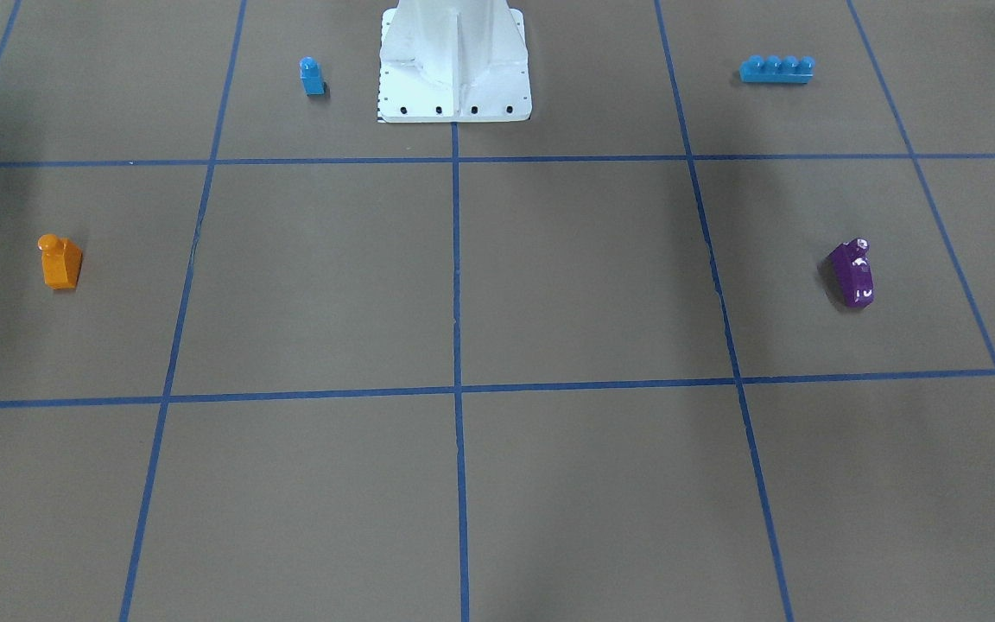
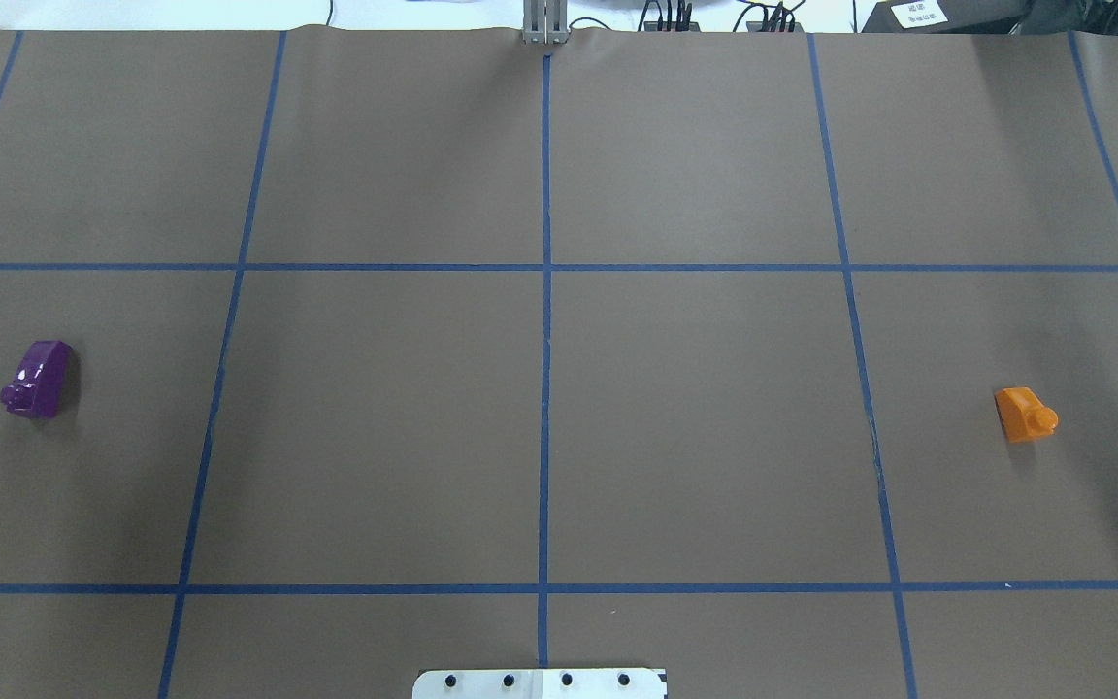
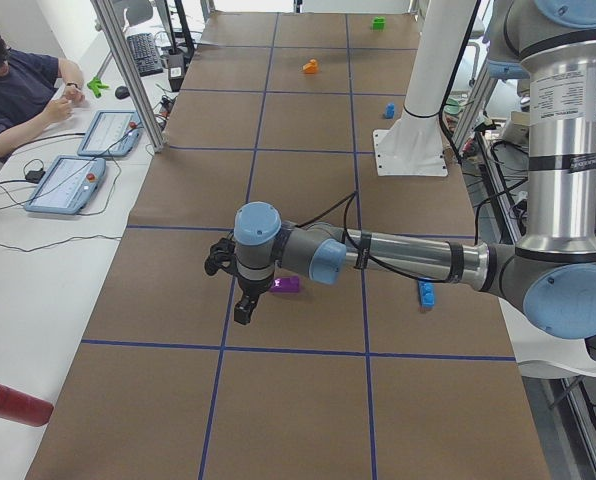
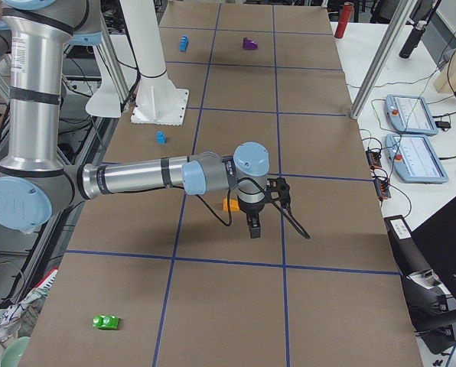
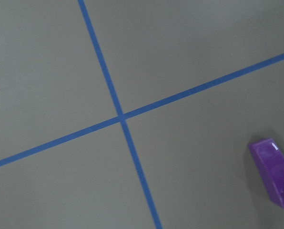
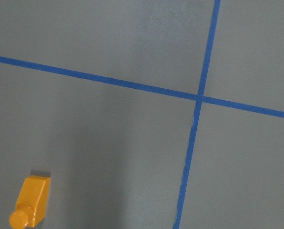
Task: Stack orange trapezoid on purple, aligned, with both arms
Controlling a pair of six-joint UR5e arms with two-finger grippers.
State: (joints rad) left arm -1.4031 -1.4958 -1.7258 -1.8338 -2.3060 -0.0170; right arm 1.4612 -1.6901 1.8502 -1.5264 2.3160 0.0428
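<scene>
The orange trapezoid (image 2: 1025, 415) stands on the brown table at the robot's right; it also shows in the front view (image 1: 60, 263) and the right wrist view (image 6: 31, 202). The purple brick (image 2: 38, 379) lies on its side at the robot's left, seen in the front view (image 1: 852, 273) and the left wrist view (image 5: 275, 171). The left gripper (image 3: 243, 312) hangs high above the table near the purple brick (image 3: 286, 284). The right gripper (image 4: 253, 229) hangs high above the table near the orange trapezoid (image 4: 229, 204). Both grippers show only in the side views, so I cannot tell whether they are open or shut.
A small blue single-stud brick (image 1: 312, 76) and a long blue brick (image 1: 776, 69) sit either side of the white pedestal (image 1: 454, 60). A green brick (image 4: 105, 322) lies near the table's right end. An operator (image 3: 18, 90) sits at tablets beyond the table's edge.
</scene>
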